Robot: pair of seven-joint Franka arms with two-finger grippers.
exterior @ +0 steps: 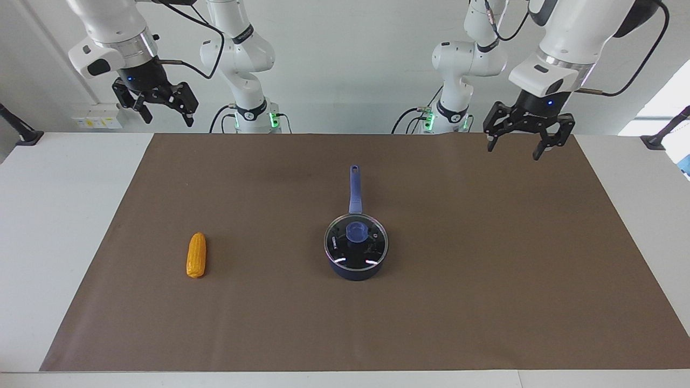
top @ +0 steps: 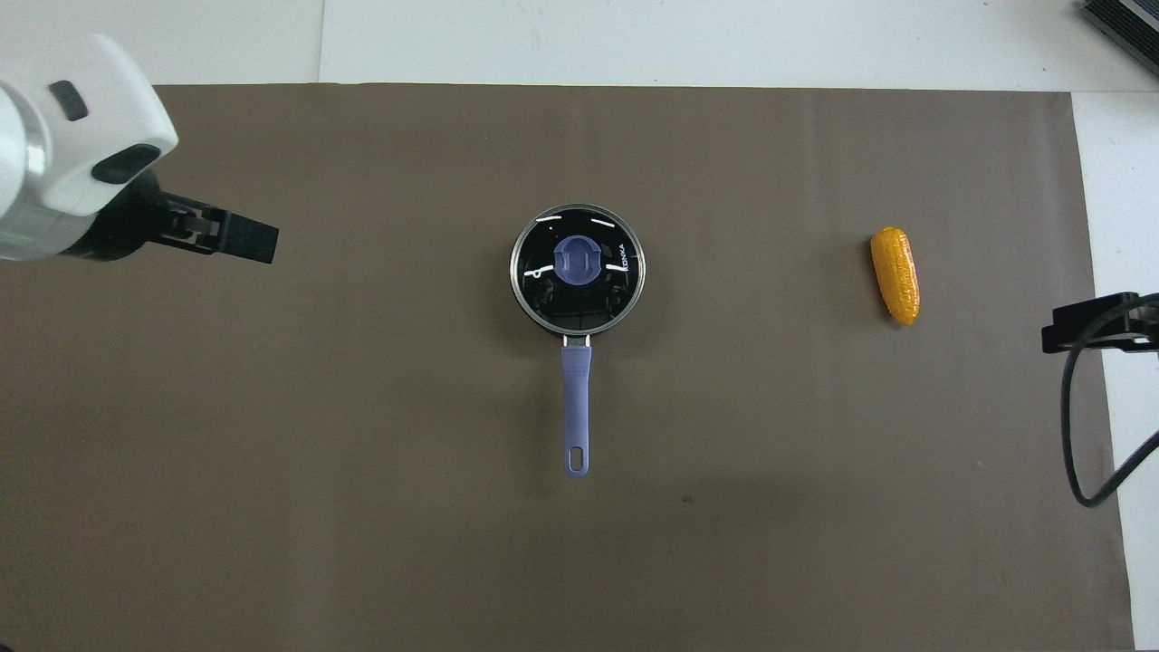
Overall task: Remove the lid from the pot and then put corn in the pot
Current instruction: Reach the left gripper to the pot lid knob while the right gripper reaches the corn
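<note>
At mid tabletop (exterior: 64, 215), on the brown mat (exterior: 485, 280), sits the pot (exterior: 356, 264) w/ the lid (exterior: 356, 243) resting on its rim, blue knob centred. Handle points toward the robots. The corn (exterior: 196, 255) lies flat on the mat, well apart from the pot, toward the right arm's end, about level w/ the pot.

Both arms are raised, the left moving, the right still. Left gripper (exterior: 527, 144) hangs over the mat's left part, fingers spread, nothing between them. Right gripper (exterior: 164, 112) hangs up by the mat's side edge at its own end, also spread and empty.

Facing view shows both grippers whole and the pot's side wall. Overhead view gives the left gripper with its wrist and only the finger tips of the right (top: 1087, 324) one, but shows the lid (top: 578, 268) squarely covering the pot (top: 577, 362), and the corn (top: 895, 275) lengthwise.
</note>
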